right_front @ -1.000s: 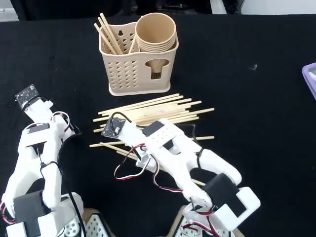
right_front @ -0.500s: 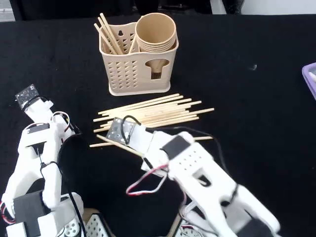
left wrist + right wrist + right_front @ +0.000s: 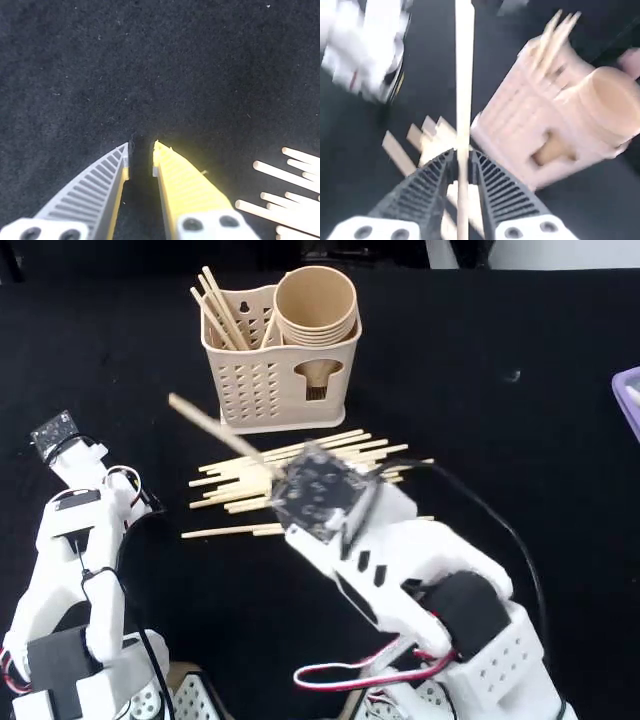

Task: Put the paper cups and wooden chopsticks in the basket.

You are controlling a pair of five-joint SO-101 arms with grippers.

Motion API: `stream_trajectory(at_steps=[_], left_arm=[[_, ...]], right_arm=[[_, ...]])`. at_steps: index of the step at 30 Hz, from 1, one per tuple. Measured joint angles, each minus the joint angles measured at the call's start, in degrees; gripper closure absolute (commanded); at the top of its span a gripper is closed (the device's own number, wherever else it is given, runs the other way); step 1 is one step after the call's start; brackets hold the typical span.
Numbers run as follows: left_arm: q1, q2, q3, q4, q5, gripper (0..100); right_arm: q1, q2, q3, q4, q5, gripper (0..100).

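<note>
Over the last second I've brought the right hand (image 3: 462,152) up off the loose pile of chopsticks (image 3: 330,462), and it is now clamped on a single wooden chopstick (image 3: 215,428) held above the worktop (image 3: 520,490). The stick's free end points far and left, just short of the basket (image 3: 265,390). The basket already holds the paper cups (image 3: 315,300) and a few sticks. The pick looks good, so next comes the carry over the rim. The left hand (image 3: 141,146) hasn't moved, its fingers barely apart on nothing, at the near left.
</note>
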State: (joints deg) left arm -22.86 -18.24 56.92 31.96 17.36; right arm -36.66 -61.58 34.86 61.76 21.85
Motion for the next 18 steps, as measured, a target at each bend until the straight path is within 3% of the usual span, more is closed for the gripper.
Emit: stream_trajectory(at_steps=[12,18], left_arm=[[0.0,0.0,0.0,0.0,0.0,91],[0.0,0.0,0.0,0.0,0.0,91]], right_arm=[[0.2,1.4,11.3,-57.0,-2.9,98.8],[4.2,14.2,10.1,-72.0,-8.7,98.8]])
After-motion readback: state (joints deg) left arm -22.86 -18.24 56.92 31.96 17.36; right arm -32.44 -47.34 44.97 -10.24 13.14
